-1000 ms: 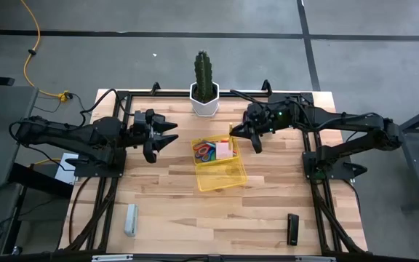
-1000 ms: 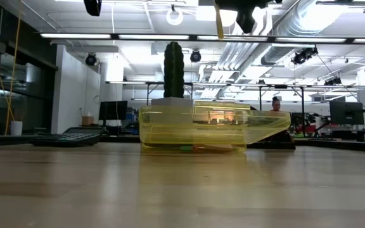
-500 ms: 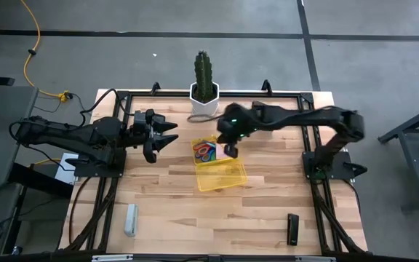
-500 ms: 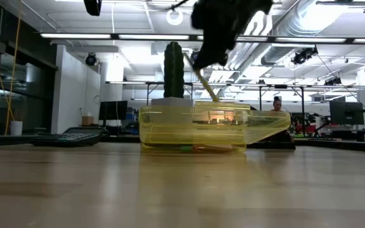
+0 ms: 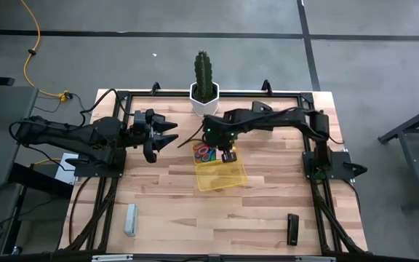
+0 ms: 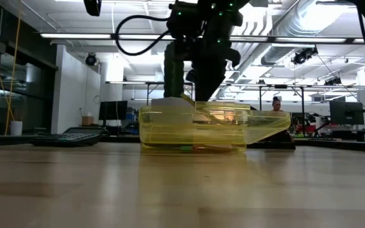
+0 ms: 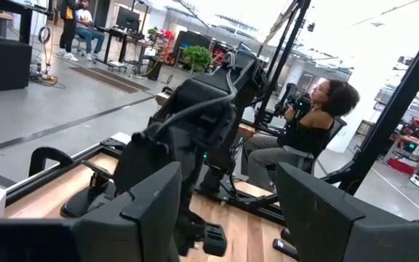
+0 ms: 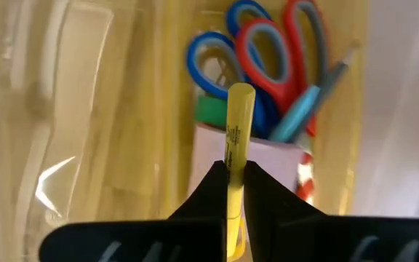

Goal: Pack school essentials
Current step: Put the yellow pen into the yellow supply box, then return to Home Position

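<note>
A clear yellow box [image 5: 221, 175] sits mid-table. Its far end holds blue-handled scissors [image 8: 213, 62], red-handled scissors [image 8: 276, 62], a light-blue pen [image 8: 305, 109], a pink sticky-note pad [image 8: 264, 164] and a green piece [image 8: 211, 110]. My right gripper [image 5: 228, 153] points down over that end, just above the rim in the low view [image 6: 205, 95], shut on a yellow pencil [image 8: 238, 120]. My left gripper [image 5: 167, 135] hovers open and level left of the box, touching nothing. My right gripper pinches the yellow pencil's shaft [image 8: 233, 159] between its two fingers [image 8: 268, 189]. The fingers come steeply from above, and the pencil runs along them. Its free end [image 8: 240, 91] sticks out past the fingertips, down over the pad and scissors in the box.
A cactus in a white pot [image 5: 204, 80] stands behind the box at the far edge. A grey oblong block [image 5: 131, 220] lies near the front left, a black calculator [image 5: 293, 228] near the front right. A person [image 7: 308, 127] sits beyond the table.
My right gripper has moved a little toward the table's left and well down over the yellow box. It has tipped from nearly level to pointing steeply down, and has stayed shut on the pencil.
</note>
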You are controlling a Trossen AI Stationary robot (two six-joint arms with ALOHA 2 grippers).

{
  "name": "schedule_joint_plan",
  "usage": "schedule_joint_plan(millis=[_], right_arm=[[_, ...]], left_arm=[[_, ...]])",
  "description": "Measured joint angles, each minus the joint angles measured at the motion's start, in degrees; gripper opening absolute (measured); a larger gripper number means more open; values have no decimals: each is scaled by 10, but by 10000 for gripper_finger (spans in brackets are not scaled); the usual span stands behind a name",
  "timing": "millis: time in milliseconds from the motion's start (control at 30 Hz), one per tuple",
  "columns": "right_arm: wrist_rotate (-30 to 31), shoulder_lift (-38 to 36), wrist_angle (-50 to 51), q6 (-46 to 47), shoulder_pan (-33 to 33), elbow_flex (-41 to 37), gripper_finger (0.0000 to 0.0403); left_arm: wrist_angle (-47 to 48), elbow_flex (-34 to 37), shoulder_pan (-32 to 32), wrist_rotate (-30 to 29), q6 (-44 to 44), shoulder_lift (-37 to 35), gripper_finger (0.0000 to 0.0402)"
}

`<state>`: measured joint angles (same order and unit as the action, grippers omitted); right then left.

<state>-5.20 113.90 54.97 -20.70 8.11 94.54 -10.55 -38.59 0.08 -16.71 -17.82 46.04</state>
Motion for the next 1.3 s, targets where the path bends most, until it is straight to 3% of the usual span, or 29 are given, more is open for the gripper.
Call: schedule_joint_plan(millis=[467,800,933,1100,1300], right_arm=[[-13,3,-23,2,-18,-5,50],[-19,0,-11,9,-18,-3,185],[-43,-34,24,44,-11,-15,229],[-63,-157,-30,99,5,-170,242],[-61,-368,-238,268,13,-410,243]], left_arm=[[0,0,0,-6,25,0,211],[0,0,0,-5,26,0,211],[5,0,0,-5,42,0,211],[5,0,0,-3,50,0,211],[5,0,0,0,50,0,211]])
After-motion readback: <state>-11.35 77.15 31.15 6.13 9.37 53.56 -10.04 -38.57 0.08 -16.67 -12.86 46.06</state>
